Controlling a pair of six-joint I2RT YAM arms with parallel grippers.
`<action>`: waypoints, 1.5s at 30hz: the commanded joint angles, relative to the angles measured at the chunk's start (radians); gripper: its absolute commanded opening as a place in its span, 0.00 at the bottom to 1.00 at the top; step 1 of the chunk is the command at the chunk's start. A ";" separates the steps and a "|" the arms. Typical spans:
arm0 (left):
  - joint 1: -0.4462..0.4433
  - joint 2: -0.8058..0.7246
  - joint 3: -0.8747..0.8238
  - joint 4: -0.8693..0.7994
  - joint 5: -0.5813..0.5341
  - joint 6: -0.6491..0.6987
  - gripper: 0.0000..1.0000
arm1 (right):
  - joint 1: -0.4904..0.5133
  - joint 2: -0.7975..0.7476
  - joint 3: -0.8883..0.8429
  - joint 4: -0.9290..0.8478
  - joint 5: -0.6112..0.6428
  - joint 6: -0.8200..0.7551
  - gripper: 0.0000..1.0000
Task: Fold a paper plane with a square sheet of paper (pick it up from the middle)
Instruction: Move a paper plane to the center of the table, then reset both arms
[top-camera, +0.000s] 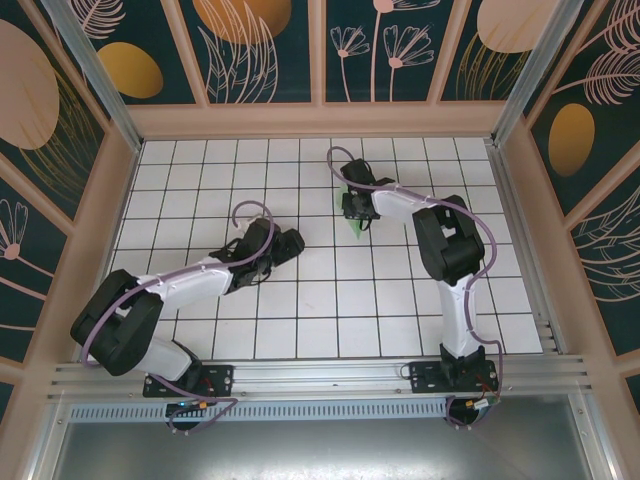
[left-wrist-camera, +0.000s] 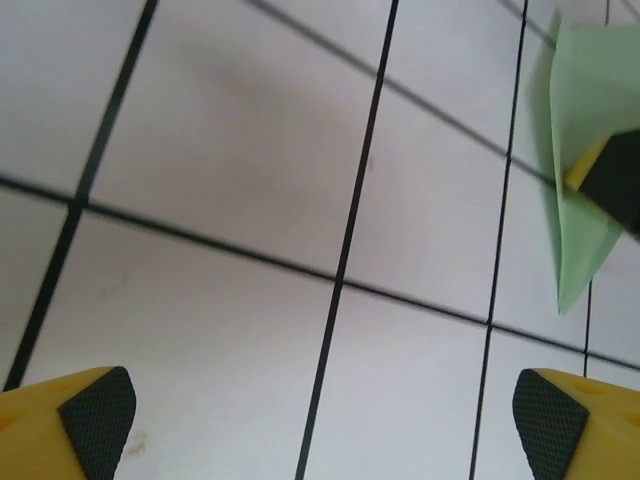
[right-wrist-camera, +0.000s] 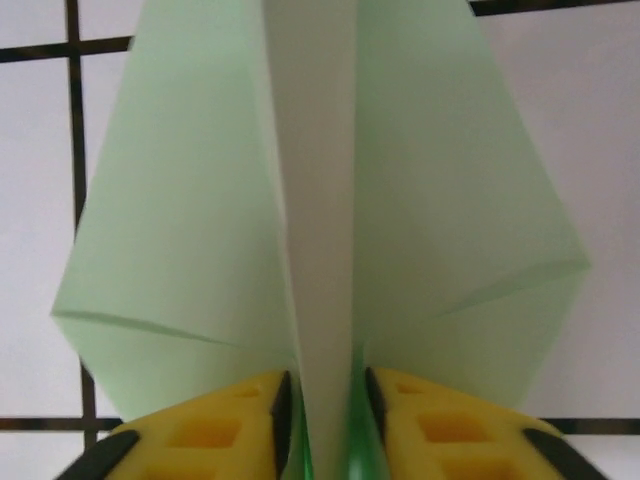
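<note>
White tabletop (top-camera: 330, 300), black grid lines. Dark teal wall panels (top-camera: 265, 80), botanical prints, wooden frames. Aluminium rail (top-camera: 320, 372) along near edge.

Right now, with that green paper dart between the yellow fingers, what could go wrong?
The right gripper straddles the centre fold of the paper plane; if it draws away, the plane may tip or spring open. Its wings splay apart, so the creases could relax. The left gripper hangs open aside, probably too far to steady it.
</note>
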 joint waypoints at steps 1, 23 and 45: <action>0.029 -0.018 0.098 -0.091 -0.104 0.074 0.99 | -0.003 -0.120 0.060 -0.041 0.008 0.015 0.33; 0.300 -0.372 -0.157 0.223 -0.753 0.565 0.99 | -0.332 -0.828 -0.713 0.549 0.414 -0.083 0.99; 0.569 -0.102 -0.541 1.214 -0.204 0.938 0.98 | -0.452 -0.622 -1.230 1.540 0.090 -0.371 0.99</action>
